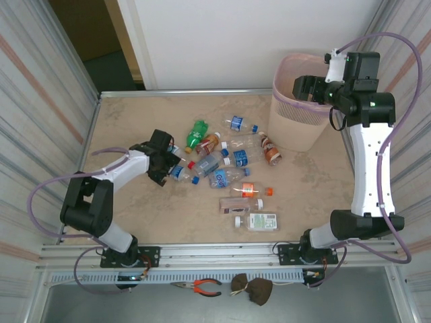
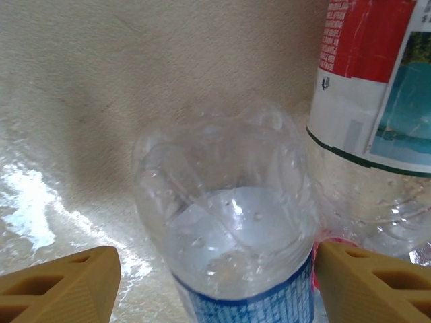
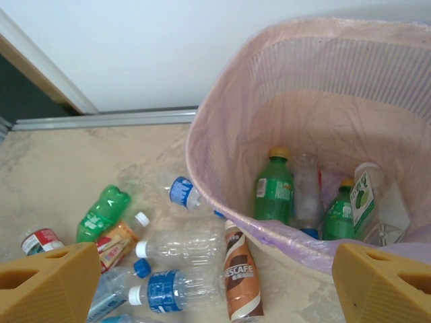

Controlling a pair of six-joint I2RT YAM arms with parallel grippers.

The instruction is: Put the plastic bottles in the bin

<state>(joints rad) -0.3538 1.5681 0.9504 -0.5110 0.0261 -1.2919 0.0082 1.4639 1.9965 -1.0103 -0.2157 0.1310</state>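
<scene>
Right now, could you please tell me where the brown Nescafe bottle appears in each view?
Top external: the Nescafe bottle lies right of centre, just left of the bin's base.
Right wrist: the Nescafe bottle is at bottom centre, just under the bin's rim.
Left wrist: that camera faces a clear, blue-labelled bottle.
Shared landmark: the pink bin.

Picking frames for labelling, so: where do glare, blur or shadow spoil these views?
Left wrist: white glare on the table at lower left, clear bottle close and soft. Right wrist: sharp, bin interior evenly lit. Top external: even light, faint shadows.
</scene>
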